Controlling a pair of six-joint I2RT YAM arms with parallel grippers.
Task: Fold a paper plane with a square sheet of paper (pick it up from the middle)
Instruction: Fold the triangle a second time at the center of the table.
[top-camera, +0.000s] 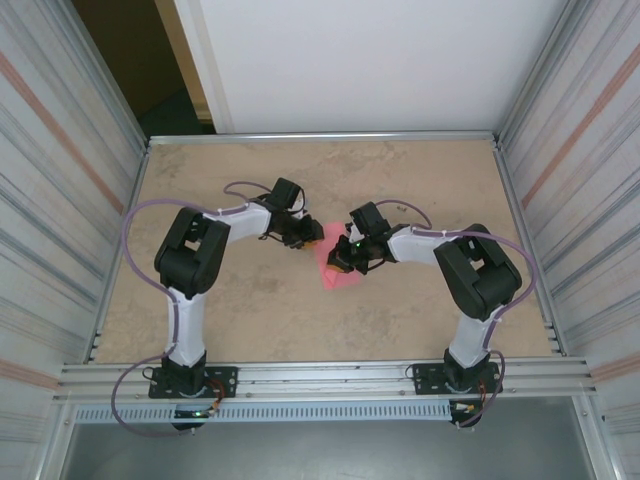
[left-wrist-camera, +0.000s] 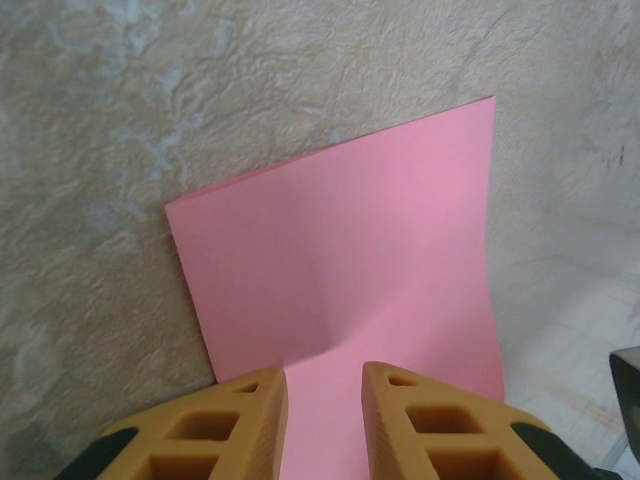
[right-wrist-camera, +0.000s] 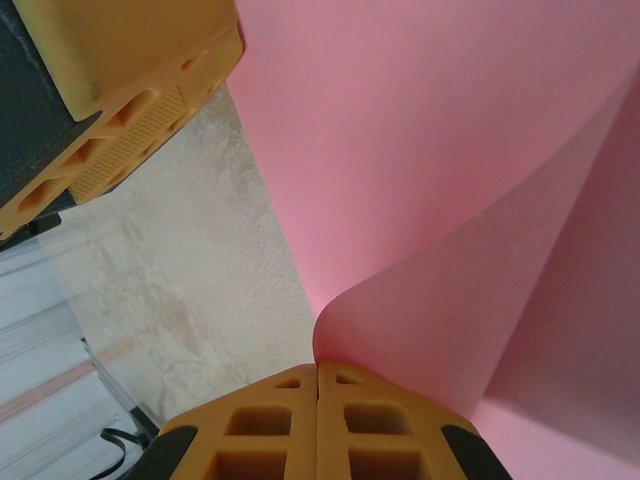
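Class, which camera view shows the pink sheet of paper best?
The left wrist view: most of the pink sheet of paper shows, with three edges and two corners clear. The top view shows it small and partly covered. The right wrist view shows a close, curled part at the right gripper, shut on it.

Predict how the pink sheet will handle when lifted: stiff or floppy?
Probably floppy: the pink sheet bows in a smooth curl where the shut right gripper pinches it. Likely very light: one side stands off the table with nothing but that pinch lifting it. May crease easily: a soft dent shows in front of the open left gripper.
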